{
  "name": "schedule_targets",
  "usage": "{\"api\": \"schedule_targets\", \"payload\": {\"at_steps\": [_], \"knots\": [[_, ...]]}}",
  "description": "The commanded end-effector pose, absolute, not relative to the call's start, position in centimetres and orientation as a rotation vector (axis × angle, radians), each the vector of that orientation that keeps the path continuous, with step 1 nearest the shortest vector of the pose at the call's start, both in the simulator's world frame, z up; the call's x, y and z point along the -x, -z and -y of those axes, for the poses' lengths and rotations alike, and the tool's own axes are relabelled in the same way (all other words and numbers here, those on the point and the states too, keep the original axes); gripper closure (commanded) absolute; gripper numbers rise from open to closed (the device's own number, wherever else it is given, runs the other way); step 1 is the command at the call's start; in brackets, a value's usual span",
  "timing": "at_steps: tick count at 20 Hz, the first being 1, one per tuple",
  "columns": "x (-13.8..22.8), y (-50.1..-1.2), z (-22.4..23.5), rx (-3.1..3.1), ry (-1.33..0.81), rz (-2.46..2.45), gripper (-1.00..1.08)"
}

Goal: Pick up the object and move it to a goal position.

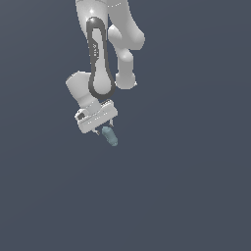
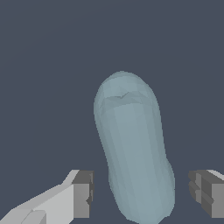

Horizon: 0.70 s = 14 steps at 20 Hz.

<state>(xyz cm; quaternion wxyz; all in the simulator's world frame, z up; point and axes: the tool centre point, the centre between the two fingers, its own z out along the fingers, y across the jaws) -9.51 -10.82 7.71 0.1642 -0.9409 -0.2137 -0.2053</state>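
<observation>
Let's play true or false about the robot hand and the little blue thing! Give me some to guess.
1. The gripper is open, with a finger on each side of the capsule. True.
2. The capsule is bright red. False: it is pale blue-grey.
3. The fingers are squeezing the capsule tight. False: the wrist view shows gaps on both sides.
4. In the exterior view, the capsule sits just below the white gripper. True.
5. Two capsules are there. False: only one.

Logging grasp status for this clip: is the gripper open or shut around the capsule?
Open. In the wrist view the gripper has one finger on each side of the capsule, with visible gaps on both sides.
</observation>
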Motion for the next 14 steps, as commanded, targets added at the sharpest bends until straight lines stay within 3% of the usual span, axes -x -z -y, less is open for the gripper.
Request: {"api": "schedule_targets", "payload": {"at_steps": [1,8,9,14], "knots": [[9.34,-6.94,10.49,2.683,0.583,0.607,-0.60],[9.08,-6.29,10.27,2.683,0.583,0.607,-0.60],[9.08,-6.29,10.27,2.683,0.583,0.607,1.08],[9.08,-6.29,10.27,2.683,0.583,0.607,1.08]]}}
